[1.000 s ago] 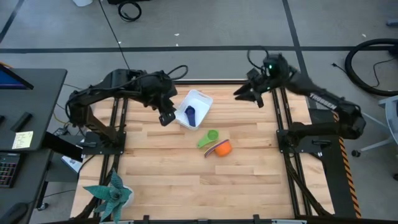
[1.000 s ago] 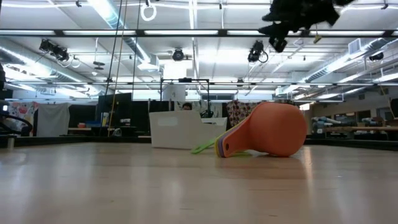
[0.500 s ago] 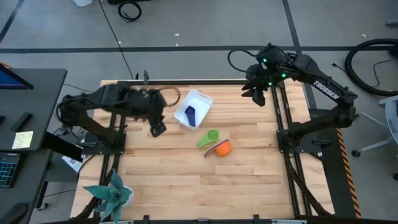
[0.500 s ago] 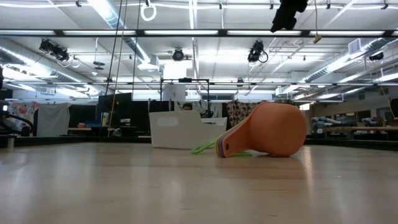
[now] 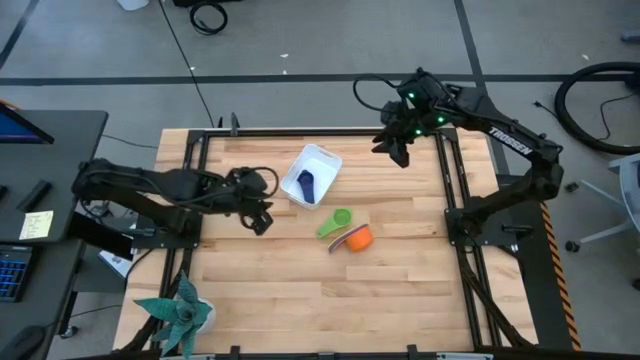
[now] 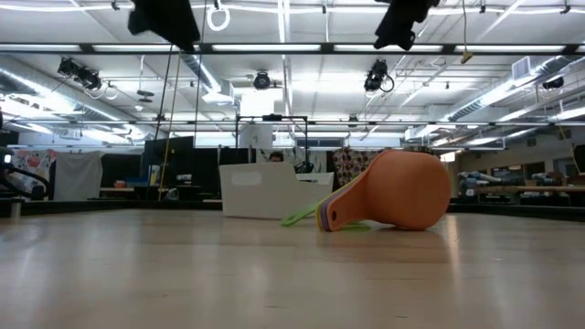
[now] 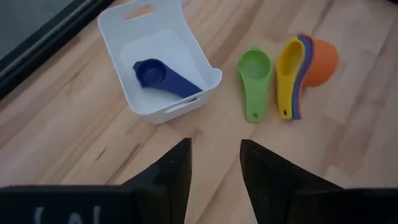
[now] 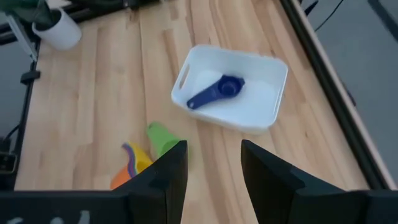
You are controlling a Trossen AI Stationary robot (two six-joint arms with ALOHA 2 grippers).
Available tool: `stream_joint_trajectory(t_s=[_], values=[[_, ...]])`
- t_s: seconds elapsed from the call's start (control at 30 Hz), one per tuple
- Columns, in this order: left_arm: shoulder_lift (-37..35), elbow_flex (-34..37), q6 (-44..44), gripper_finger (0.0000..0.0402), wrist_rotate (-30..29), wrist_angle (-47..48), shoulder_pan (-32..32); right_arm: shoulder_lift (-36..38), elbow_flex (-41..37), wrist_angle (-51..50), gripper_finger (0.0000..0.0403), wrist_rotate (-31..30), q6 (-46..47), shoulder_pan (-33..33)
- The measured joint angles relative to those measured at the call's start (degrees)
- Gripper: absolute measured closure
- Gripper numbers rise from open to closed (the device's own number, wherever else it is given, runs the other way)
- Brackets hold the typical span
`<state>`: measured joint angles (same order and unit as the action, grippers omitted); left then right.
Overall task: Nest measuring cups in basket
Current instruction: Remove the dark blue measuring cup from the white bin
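White plastic, low-walled and rounded-rectangular, the basket (image 5: 312, 175) sits toward the far middle of the wooden bench (image 5: 300, 290), with one dark blue measuring cup (image 7: 163, 78) lying in it, likely the first of the set.

The green measuring cup (image 7: 254, 81) lies alone on the bench just near of the basket. Beside it, the yellow cup (image 7: 288, 71), others and the big orange cup (image 7: 320, 56) are already stacked on their side, so most of the nesting seems to be done outside the basket.

Left gripper (image 5: 262, 222) hovers left of the basket, jaws apart and empty.

Right gripper (image 5: 396, 153) hangs over the far right, jaws also apart, holding nothing.
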<state>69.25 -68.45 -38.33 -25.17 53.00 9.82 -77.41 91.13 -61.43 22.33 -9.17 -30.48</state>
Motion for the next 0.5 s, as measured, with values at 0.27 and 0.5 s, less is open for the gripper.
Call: stream_joint_trajectory(t_s=[0.27,0.5], values=[[0.2,5.8,2.3,0.026,4.7,-11.5,-6.9,-4.9,0.0,9.6,0.025,1.9,-0.9,0.9],[0.2,5.8,7.1,0.026,8.8,-15.5,-10.0,-12.1,0.0,14.6,0.0252,-5.7,-13.7,5.7]])
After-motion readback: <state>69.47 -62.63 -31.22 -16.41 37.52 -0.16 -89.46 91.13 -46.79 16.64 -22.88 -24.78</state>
